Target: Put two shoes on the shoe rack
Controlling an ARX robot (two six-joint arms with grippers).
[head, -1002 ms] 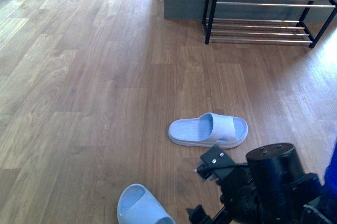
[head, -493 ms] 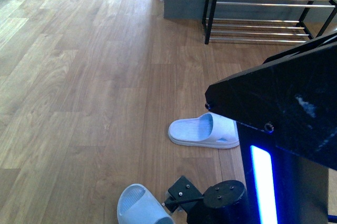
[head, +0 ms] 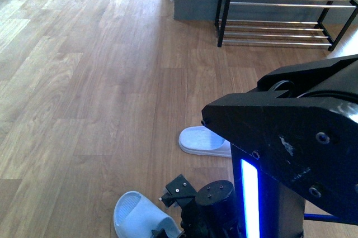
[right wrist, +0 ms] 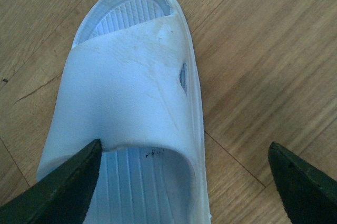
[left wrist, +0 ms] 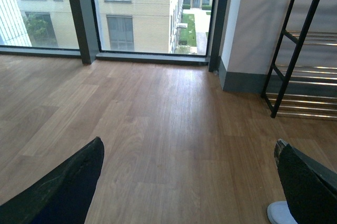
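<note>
Two pale blue slide sandals lie on the wood floor. The farther sandal [head: 198, 141] is half hidden behind my right arm [head: 291, 154]. The nearer sandal [head: 136, 219] lies at the bottom edge, beside the arm's dark wrist end. In the right wrist view a sandal [right wrist: 131, 103] fills the picture, and my right gripper [right wrist: 184, 182] stands open just above it, one finger over its strap edge and the other over bare floor. My left gripper [left wrist: 184, 190] is open above bare floor, with a sandal heel [left wrist: 279, 213] beside one finger. The shoe rack [head: 279, 4] stands far right by the wall.
The rack [left wrist: 300, 50] has a black frame and chrome rod shelves with nothing showing on them. A grey skirting and wall [head: 193, 3] run behind it. Tall windows [left wrist: 137, 13] close off the far side. Wood floor [head: 84, 93] stretches to the left.
My right arm has swung down and left, now covering the lower right of the front view and most of the farther sandal. The nearer sandal has shifted slightly left.
</note>
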